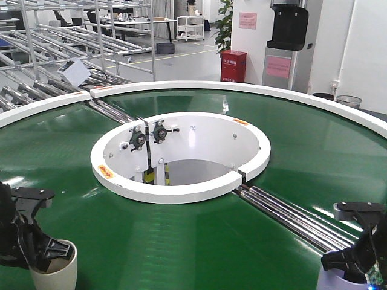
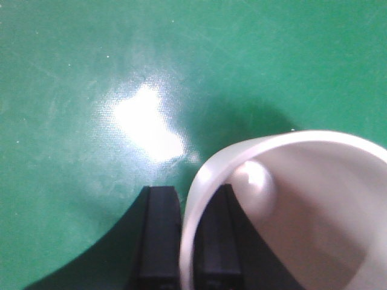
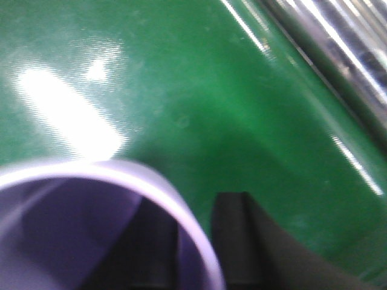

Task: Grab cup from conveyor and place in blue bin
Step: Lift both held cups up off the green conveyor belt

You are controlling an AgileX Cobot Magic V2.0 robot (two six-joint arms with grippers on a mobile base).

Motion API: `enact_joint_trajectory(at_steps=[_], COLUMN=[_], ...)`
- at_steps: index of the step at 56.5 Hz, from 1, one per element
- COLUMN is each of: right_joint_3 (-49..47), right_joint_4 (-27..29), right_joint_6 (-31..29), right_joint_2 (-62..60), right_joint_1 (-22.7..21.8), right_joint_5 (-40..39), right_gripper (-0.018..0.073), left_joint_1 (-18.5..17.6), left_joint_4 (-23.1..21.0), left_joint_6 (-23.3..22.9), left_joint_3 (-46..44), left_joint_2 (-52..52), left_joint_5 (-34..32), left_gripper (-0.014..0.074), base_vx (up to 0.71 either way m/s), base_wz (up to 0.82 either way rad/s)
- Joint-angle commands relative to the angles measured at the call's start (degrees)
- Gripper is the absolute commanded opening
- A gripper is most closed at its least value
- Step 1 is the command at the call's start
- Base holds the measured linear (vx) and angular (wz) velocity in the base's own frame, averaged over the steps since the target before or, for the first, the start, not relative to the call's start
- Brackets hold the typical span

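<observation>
At the near edge of the conveyor [image 1: 199, 241], low on our left, the left gripper [image 2: 189, 199] straddles the rim of a cream cup [image 1: 57, 273]. From the left wrist we see one black finger [image 2: 158, 241] outside the wall and the other [image 2: 217, 241] inside it, both pressed against the thin white rim, so we read this hand as clamped on the cup. The front view's lower edge cuts off the cup's base, so we cannot tell whether it rests on the green belt or hangs just above it. Low on our right, the right gripper [image 1: 346, 266] sits over a lilac cup [image 3: 72, 229], of which the front view shows only the rim and upper wall. The right wrist view is blurred: one dark finger [image 3: 239, 241] stands just outside the rim, while the other is only a shadowy shape inside the cup. We cannot tell whether these fingers are pinching the wall or merely flank it. The steel rollers [image 1: 284, 211] of a seam run just beside that cup. The white inner rim [image 1: 181, 194] of the ring lies well beyond both hands.
</observation>
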Motion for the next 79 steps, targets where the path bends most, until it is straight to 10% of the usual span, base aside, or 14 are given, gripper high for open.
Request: enact_joint_trajectory(at_steps=[1,18,40,79], right_joint_3=[-1.8,-1.8,-1.8,-1.69], right_joint_4=[1.07,8.11,6.78,1.66], right_joint_6=[-0.69,-8.25,-4.37,-0.16], right_joint_2=[-3.37,-10.58,-26.5,-42.4], right_joint_1=[-0.29,0.54,13.49,13.4], right_joint_5=[-1.78,-2.59,-13.19,-10.61], right_gripper=[0.0092,-0.001,-0.0009,-0.0009], left_joint_1=[0.15,-0.44,-5.39,-6.22], left_joint_4=[0.71,-2.5,-5.08,-5.22], left_joint_6=[-0.12,2.24,5.35,5.16], left_joint_3=[-1.57,-1.57,-1.57,12.49], left_joint_2=[-2.54,-8.08,-24.27,-51.69], left_joint_5=[-3.91,-6.76,-10.8,-17.15], left_gripper=[0.0089,0.0083,-0.0008,-0.0004], base_vx=[0.0,0.0,0.0,0.0], base_wz=[0.0,0.0,0.0,0.0])
